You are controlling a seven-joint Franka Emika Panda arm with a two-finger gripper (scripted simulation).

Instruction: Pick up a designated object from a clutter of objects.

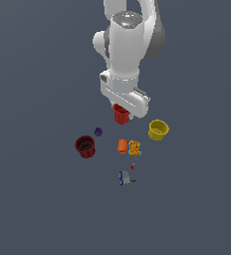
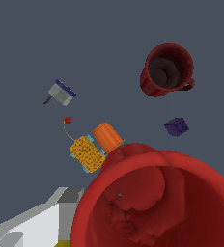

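Exterior view: the gripper (image 1: 122,110) is clamping the red cup (image 1: 121,115) by its thick rim, lifting it at 12 o'clock of the orange cylinder (image 1: 122,146). Likely light, rigid; ribs aid grip.

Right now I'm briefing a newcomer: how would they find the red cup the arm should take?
Find the white arm; the bright red cup sits right under its jaws. The other red cup is darker, bigger, and off to the exterior view's left.

The arm (image 1: 127,45) is glossy white with rounded segments, grey joint shading and a blocky white wrist.
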